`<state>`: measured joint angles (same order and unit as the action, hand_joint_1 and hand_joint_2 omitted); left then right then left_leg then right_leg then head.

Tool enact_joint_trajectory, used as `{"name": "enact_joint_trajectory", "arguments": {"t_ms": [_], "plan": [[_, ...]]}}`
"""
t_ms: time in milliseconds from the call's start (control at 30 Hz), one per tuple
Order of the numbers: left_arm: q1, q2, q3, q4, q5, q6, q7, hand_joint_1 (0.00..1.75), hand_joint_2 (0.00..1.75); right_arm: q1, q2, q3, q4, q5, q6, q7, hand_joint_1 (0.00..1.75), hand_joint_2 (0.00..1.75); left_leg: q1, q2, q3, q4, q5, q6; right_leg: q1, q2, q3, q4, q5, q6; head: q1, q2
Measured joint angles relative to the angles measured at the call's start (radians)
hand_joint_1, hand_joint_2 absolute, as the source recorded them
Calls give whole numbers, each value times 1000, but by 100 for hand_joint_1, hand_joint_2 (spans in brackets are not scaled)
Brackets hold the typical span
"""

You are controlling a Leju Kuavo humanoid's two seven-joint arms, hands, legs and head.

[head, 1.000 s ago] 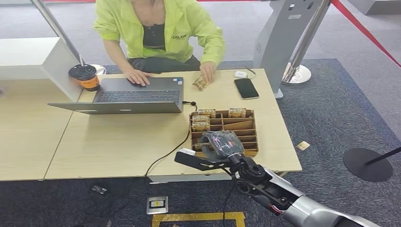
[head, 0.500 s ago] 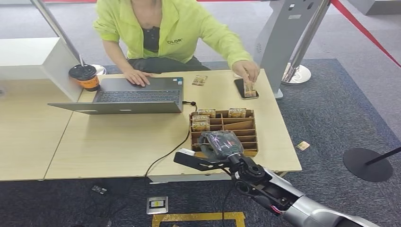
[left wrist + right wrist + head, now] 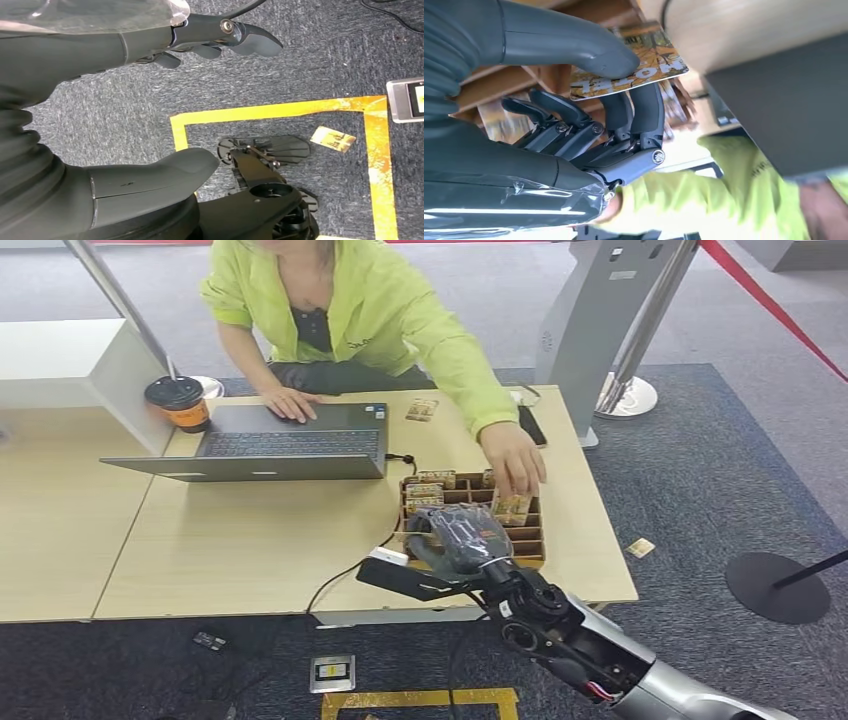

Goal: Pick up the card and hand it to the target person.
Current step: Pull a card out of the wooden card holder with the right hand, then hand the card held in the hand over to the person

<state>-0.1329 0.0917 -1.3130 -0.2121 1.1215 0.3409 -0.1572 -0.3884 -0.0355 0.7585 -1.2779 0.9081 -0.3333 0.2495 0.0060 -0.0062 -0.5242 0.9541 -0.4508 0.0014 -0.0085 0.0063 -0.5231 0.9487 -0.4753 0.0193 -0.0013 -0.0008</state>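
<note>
Fingers [image 3: 644, 107] and thumb of the right hand [image 3: 460, 540] pinch a card [image 3: 644, 70] by its near edge, right over the slotted wooden card box [image 3: 530, 540]. The grip looks shallow, so the card could slip or twist as it lifts clear of the dividers. A person's hand [image 3: 512, 462] is setting another card [image 3: 511, 506] into the box at about one o'clock from the robot's hand, near enough that a quick rise might knock it. The right arm reaches in from five o'clock over the bench [image 3: 250, 540] edge, wrist bent down. The left hand [image 3: 150, 55] hangs above the carpet, fingers loosely apart, holding nothing.
</note>
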Motion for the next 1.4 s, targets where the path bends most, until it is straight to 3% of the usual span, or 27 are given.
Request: {"name": "enact_joint_trajectory", "arguments": {"t_ms": [400,700,1033,1400], "plan": [[1,0,0,0,8,11,0,0,175,17,-55,-34,-237,-41,-4,-9,175,175,0,0,0,0,0,0,0,0,0,0,0,0,0,0],[0,-1,0,0,-4,15,0,0,175,-20,-70,-63,-290,-52,-54,-17,175,175,0,0,0,0,0,0,0,0,0,0,0,0,0,0],[-3,-8,0,0,-29,8,0,0,175,-172,-48,-63,-127,-43,-128,-48,175,175,0,-1,-1,0,0,0,0,0,1,0,0,0,0,0],[-8,-16,-2,0,-42,3,0,0,175,-376,51,-60,226,-65,-224,-100,175,175,0,-1,-1,0,0,0,0,-1,1,1,0,0,0,0]]}}
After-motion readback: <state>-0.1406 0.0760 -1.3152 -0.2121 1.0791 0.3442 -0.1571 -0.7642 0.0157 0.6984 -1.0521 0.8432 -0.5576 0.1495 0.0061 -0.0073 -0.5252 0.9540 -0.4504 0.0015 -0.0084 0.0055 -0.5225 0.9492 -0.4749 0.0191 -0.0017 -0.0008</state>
